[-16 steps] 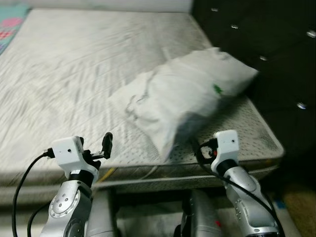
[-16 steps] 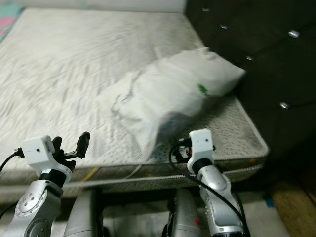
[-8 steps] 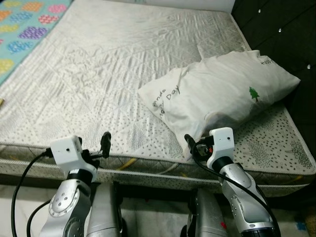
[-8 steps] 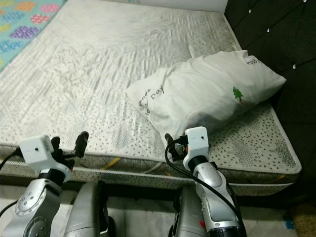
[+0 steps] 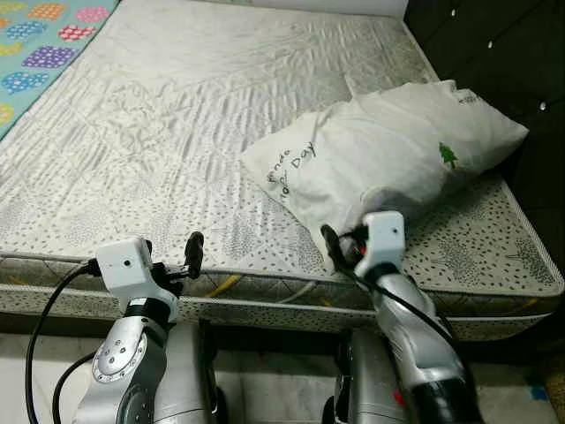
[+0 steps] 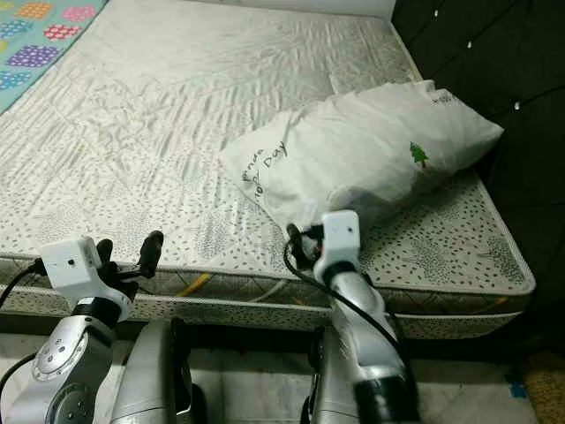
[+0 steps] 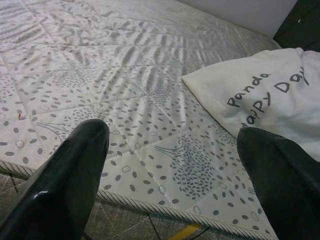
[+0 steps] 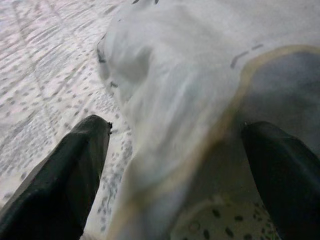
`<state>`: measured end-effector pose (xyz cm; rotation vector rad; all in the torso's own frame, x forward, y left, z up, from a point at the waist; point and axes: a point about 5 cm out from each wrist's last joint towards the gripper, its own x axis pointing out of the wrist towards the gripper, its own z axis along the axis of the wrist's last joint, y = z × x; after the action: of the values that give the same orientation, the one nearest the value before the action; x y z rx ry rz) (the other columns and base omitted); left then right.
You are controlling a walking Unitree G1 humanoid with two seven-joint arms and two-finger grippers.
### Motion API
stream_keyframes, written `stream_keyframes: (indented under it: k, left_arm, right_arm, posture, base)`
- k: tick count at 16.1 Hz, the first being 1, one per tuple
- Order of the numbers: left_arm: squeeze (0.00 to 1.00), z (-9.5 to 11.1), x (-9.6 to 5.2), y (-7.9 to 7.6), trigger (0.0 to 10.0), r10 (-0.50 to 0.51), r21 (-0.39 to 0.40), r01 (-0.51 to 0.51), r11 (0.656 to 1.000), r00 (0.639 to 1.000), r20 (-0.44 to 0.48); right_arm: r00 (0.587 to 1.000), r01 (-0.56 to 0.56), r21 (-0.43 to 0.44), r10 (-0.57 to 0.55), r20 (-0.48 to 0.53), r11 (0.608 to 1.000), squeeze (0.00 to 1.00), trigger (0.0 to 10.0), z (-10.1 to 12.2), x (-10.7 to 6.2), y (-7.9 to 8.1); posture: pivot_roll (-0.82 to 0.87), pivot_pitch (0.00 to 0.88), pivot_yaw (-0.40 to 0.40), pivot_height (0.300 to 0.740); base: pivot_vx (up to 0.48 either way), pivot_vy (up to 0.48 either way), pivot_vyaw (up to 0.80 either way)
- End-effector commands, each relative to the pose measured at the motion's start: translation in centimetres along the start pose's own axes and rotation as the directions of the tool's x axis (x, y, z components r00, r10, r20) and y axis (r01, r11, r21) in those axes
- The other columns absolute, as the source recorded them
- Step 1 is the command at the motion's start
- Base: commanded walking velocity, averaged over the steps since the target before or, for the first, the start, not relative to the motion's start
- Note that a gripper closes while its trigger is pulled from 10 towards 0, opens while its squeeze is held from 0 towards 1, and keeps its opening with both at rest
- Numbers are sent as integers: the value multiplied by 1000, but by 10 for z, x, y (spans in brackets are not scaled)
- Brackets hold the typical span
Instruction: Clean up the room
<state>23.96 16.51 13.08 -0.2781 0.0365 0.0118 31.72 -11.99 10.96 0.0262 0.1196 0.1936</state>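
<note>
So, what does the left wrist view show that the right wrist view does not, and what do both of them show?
The left wrist view shows the words "Panda Happy Day" printed on the pillow, and the corded edge of the mattress. The right wrist view shows a close, blurred corner of the pillow between the fingers of the right gripper. Both show the white pillow, the dotted mattress cover and an open pair of black fingers; the left gripper is over bare mattress.

bare patterned mattress [image 5: 177, 132], dark tufted headboard [image 5: 494, 53]
</note>
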Motion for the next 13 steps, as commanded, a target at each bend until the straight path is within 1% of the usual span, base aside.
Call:
stream_keyframes:
  k: [1,3,5,6,7,8,9,13]
  left_arm:
    - [0,-3,-1,1,10000,8,6,-8,1000,1000,-19]
    - [0,-2,-1,1,10000,13,8,-13,1000,1000,-20]
    - [0,-1,-2,2,10000,21,11,-21,1000,1000,-21]
    - [0,-1,-2,2,10000,21,12,-21,1000,1000,-21]
    - [0,-1,-2,2,10000,24,13,-23,1000,999,-22]
    - [0,-1,-2,3,10000,27,15,-27,1000,999,-23]
    - [0,-1,-2,4,10000,27,16,-27,1000,999,-23]
    - [0,1,1,5,10000,30,27,-29,999,999,-23]
  right_arm:
    - [999,43,10,-43,-7,999,0,10000,0,5,-2]
    - [998,62,4,-62,-29,998,0,10000,0,13,5]
    - [996,62,-43,-64,-64,997,0,10000,-1,23,23]
    - [996,64,-48,-67,-67,997,0,10000,-1,24,24]
    - [995,72,-47,-75,-71,996,0,4588,-2,26,29]
    - [993,82,-34,-84,-77,996,0,0,-2,29,35]
    - [994,78,-19,-79,-74,997,0,0,0,30,41]
    - [991,104,-22,-105,-84,994,0,0,2,40,60]
  posture:
    - [4,125,-47,531]
    - [13,131,-50,531]
    - [23,137,-51,531]
    - [23,137,-51,531]
    - [26,138,-50,531]
    - [28,138,-47,531]
    - [32,139,-45,531]
    - [44,130,-37,531]
  base:
    - [0,0,0]
    - [0,0,0]
    - [0,0,0]
    - [0,0,0]
    - [0,0,0]
    - [0,0,0]
    - [0,0,0]
    - [0,0,0]
